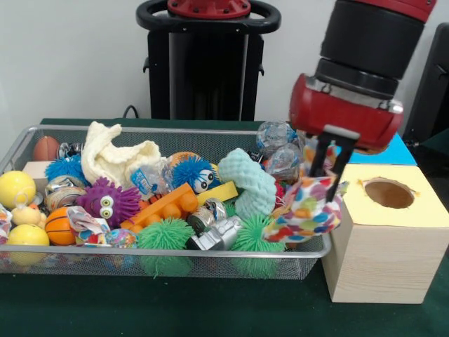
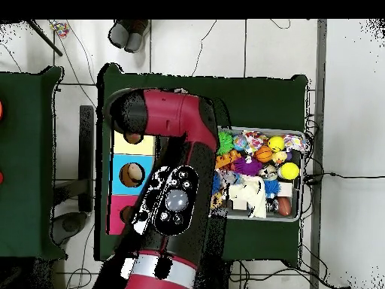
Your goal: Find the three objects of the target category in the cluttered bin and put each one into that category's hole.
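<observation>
Hanging over the right end of the wire bin [image 1: 42, 135], the hand [image 1: 327, 163] has its two dark fingers [image 1: 318, 156] closed on the top of a multicoloured spotted cloth [image 1: 309, 207], which droops below them and spills over the bin's rim toward the wooden box [image 1: 382, 263]. Cloth looks like the target category item here, judging by what's gripped. Pinching it at the top edge makes sense: fabric hangs free that way and pulls clear of the clutter w/o dragging neighbours.

Box sits just beside the bin on the green surface [image 1: 210, 309], yellow top w/ a round hole [image 1: 389, 193]. Placed that close so the carry from bin to hole is short. Hole isn't under the cloth yet; the hand is betw. bin and box, nearer the bin edge.

Rest of bin stays packed: cream cloth [image 1: 116, 156] at back left, teal spongy piece [image 1: 249, 184] mid, purple fuzzy toy [image 1: 109, 201], yellow balls [image 1: 17, 188], small basketball [image 1: 59, 226], orange block [image 1: 168, 205], green spiky balls [image 1: 165, 235]. The cream cloth could be another of the three, though that's a guess.

Overhead view: arm [image 2: 177, 162] covers part of the box row, so the hand itself is hidden there; bin [image 2: 302, 181] shows to its right.

Next prob. needs a lift high enough for the cloth's tail to clear the rim, then a shift over the yellow hole. Risk: the loose tail snags on the mesh or drapes outside the hole.
</observation>
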Controlling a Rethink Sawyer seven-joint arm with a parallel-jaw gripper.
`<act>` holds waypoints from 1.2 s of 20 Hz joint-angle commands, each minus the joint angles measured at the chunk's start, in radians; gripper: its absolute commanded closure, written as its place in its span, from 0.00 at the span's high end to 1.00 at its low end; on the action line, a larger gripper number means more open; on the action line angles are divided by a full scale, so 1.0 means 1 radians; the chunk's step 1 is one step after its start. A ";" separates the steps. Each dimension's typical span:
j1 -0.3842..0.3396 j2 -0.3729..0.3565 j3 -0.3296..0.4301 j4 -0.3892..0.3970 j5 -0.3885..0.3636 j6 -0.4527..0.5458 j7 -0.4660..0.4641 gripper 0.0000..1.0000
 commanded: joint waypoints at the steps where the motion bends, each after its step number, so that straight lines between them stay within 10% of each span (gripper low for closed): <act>1: 0.064 -0.035 0.023 0.086 -0.029 0.050 0.188 0.00; 24: 0.041 -0.116 0.103 0.212 -0.041 0.020 0.063 0.00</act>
